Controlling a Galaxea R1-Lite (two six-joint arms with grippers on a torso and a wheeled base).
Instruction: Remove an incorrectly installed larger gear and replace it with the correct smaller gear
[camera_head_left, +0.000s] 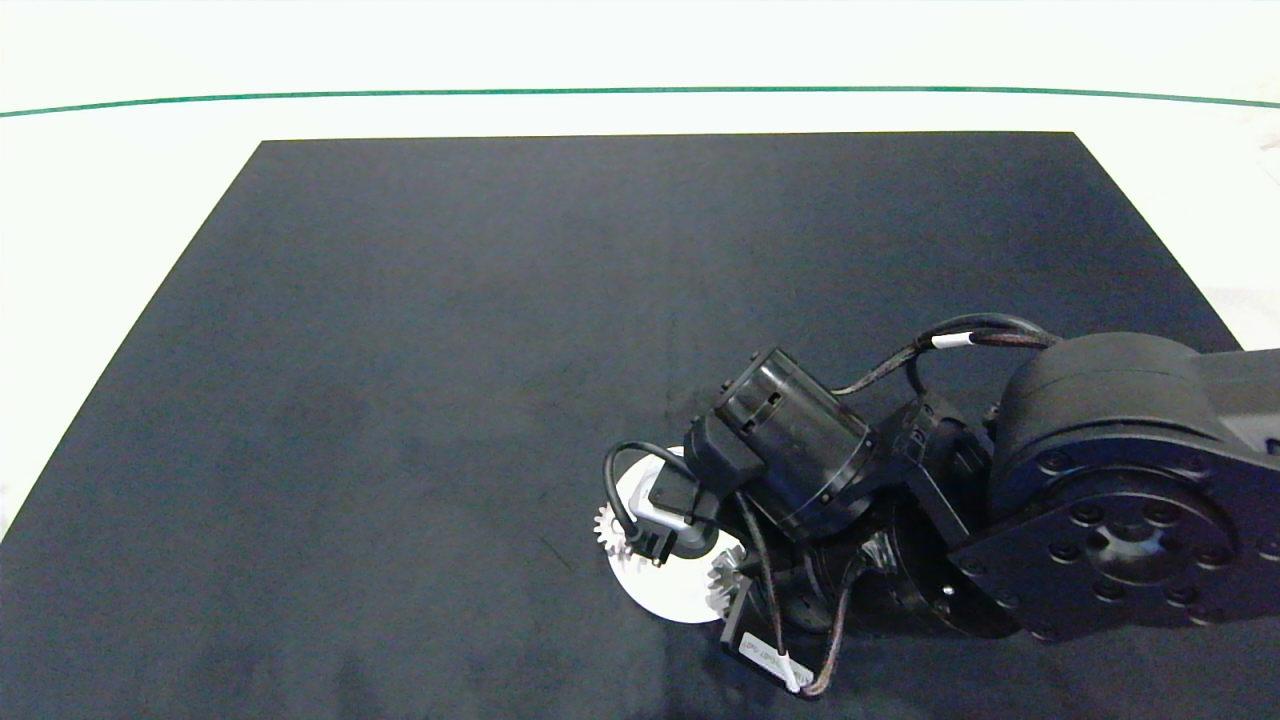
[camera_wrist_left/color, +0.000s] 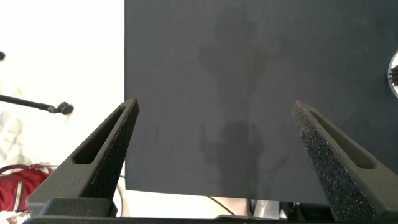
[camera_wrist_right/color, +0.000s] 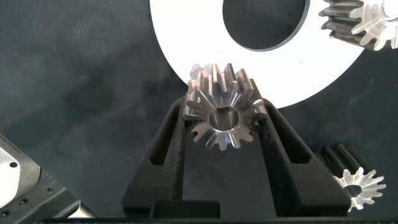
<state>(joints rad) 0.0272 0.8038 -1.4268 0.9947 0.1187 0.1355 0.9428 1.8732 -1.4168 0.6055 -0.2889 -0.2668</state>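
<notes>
In the right wrist view a gear (camera_wrist_right/color: 221, 115) is pinched between the two fingers of the right gripper (camera_wrist_right/color: 222, 121), its bore facing the camera and its teeth standing proud of both pads. It cannot be told from these views whether this is the larger gear or the smaller gear; two other gears are seen, one at the upper right of the frame (camera_wrist_right/color: 357, 25) on the edge of the white ring plate (camera_wrist_right/color: 186, 56), one at the lower right (camera_wrist_right/color: 354, 180) on the dark mat.

The relation that counts is that of the held gear to the white ring plate. The gear lies at the lower rim of the plate, partly overlapping it, with the round hole of the plate (camera_wrist_right/color: 264, 22) further up the frame. Whether the gear rests on the plate or hangs just above it cannot be told.

In the head view the right arm (camera_head_left: 1100, 500) is reached in from the right edge to the lower middle of the frame, over the plate, and is plainly the nearer arm.

The left gripper (camera_wrist_left/color: 214, 134) is held with its jaws spread wide over bare mat (camera_wrist_left/color: 249, 74), nothing between them.
</notes>
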